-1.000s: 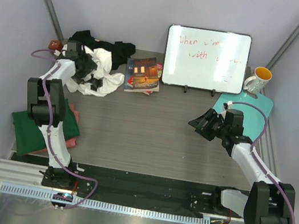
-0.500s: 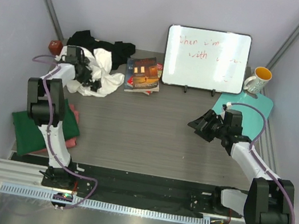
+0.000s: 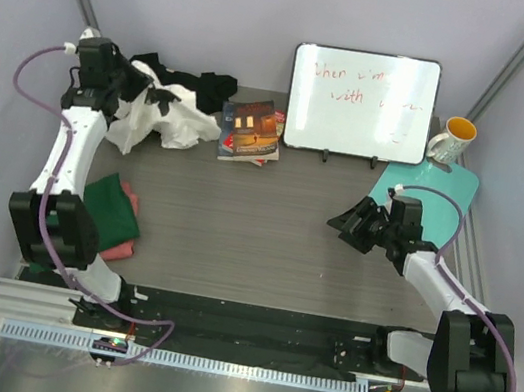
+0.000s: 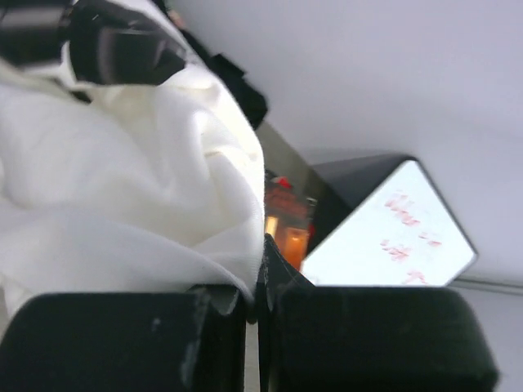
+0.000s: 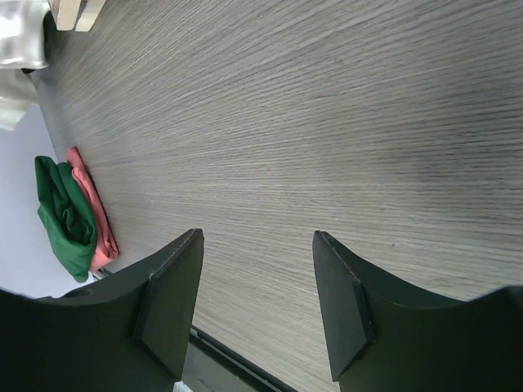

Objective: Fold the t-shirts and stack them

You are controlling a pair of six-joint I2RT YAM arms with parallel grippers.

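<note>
In the upper left of the top view, the left gripper (image 4: 254, 287) is clamped on a fold of the white t-shirt (image 3: 159, 115), which bunches just right of it, touching the black t-shirt (image 3: 196, 80). Right of centre, the right gripper (image 5: 257, 278) hangs with jaws apart over the table (image 5: 327, 122), well apart from the shirts. The green t-shirt (image 3: 109, 210) lies lower left.

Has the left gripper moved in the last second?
Yes. The left gripper has risen almost straight up, shut on the white shirt and pulling it up.
</note>
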